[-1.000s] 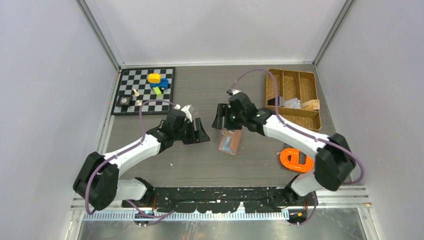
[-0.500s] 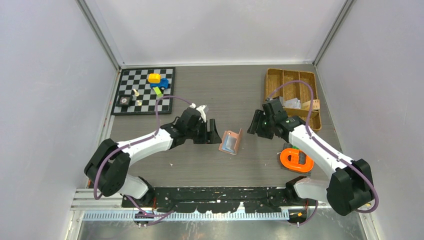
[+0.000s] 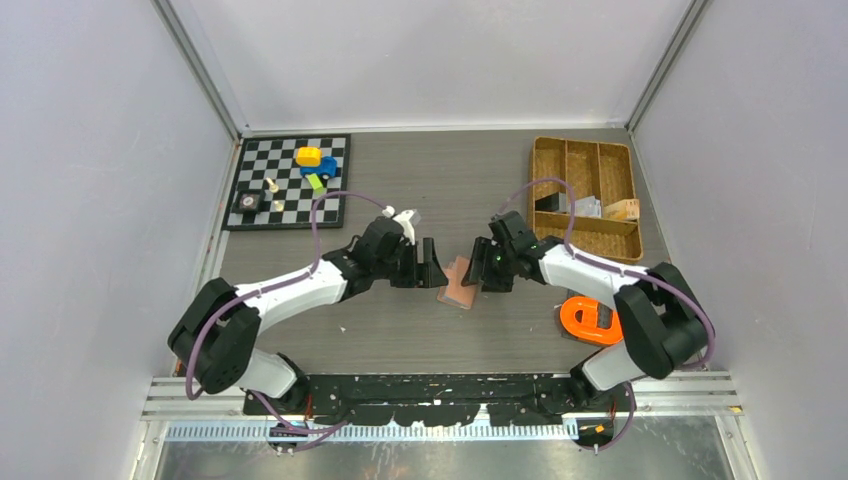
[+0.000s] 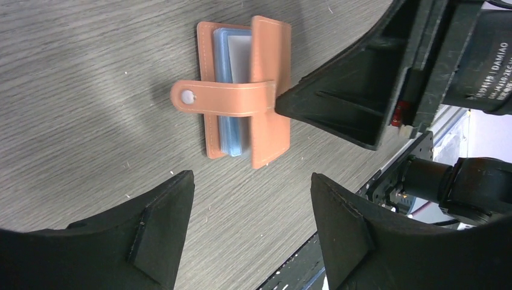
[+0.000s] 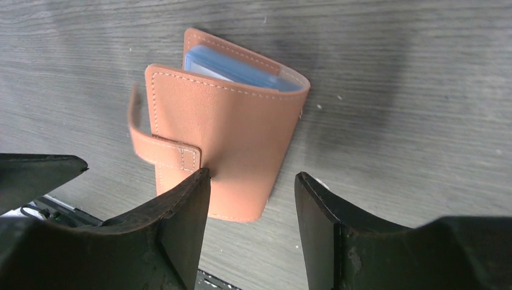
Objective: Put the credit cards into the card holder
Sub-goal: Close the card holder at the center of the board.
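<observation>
The card holder [image 3: 460, 283] is seen lying on the table [image 3: 400, 335] approx. mid-way between the two arms, w/ its top flap tilted up, part-closed, and the snap strap [image 4: 220, 98] sticking out loose, not fastened. Pale blue-white cards [image 4: 233, 90] are seen tucked inside betw. the flaps; their count cannot be told. The L gripper [image 3: 430, 270] is held just beside the holder w/ jaws spread wide and nothing gripped; no contact w/ the holder is seen in the L wrist view. The R gripper [image 3: 481, 270] is also spread apart, nothing clamped; one finger [image 4: 338, 103] is pressed against the raised flap at the strap's root. A chessboard [image 3: 290, 182] is seen far L, a wicker tray [image 3: 534, 180] far R, and an orange object [image 3: 590, 320] near the R arm's base.
</observation>
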Motion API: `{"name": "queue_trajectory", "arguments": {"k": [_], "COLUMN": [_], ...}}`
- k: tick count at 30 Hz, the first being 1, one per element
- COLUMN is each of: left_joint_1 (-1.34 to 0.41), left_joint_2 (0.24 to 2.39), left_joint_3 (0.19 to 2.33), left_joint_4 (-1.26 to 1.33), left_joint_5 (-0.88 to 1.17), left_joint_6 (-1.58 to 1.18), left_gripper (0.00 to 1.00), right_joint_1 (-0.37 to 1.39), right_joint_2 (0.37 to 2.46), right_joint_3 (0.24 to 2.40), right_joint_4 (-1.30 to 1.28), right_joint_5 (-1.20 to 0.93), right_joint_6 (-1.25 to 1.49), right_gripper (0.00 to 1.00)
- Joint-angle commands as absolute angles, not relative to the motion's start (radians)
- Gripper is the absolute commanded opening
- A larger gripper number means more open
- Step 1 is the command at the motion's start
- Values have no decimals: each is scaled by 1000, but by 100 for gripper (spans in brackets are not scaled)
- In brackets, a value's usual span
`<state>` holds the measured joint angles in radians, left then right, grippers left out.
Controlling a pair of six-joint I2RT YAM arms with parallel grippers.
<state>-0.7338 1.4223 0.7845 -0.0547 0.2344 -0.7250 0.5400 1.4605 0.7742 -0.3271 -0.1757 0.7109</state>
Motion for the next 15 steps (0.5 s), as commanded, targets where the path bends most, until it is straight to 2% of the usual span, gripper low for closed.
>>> {"name": "queue_trajectory", "arguments": {"k": [1, 5, 11, 13, 15], "left_joint_1": [-738, -738, -738, -738, -739], "left_joint_2": [1467, 1539, 1654, 1692, 1721], "left_joint_3": [822, 858, 884, 889, 897], "left_joint_4": [-27, -36, 25, 49, 45], "left_joint_5": [232, 239, 288, 303, 308], "left_joint_6": [-700, -676, -670, -670, -664], "left_gripper": [74, 75, 71, 67, 58], "right_joint_1": [553, 555, 552, 542, 524], "right_joint_2": [1522, 1542, 1540, 1534, 1525], "right_joint_3": [818, 809, 773, 747, 714], "right_joint_4": [-217, -203, -182, -150, -108], "right_joint_5": [-199, -203, -207, -226, -249], "right_joint_6": [739, 748, 752, 765, 780], "right_gripper": [58, 59, 58, 58, 58]}}
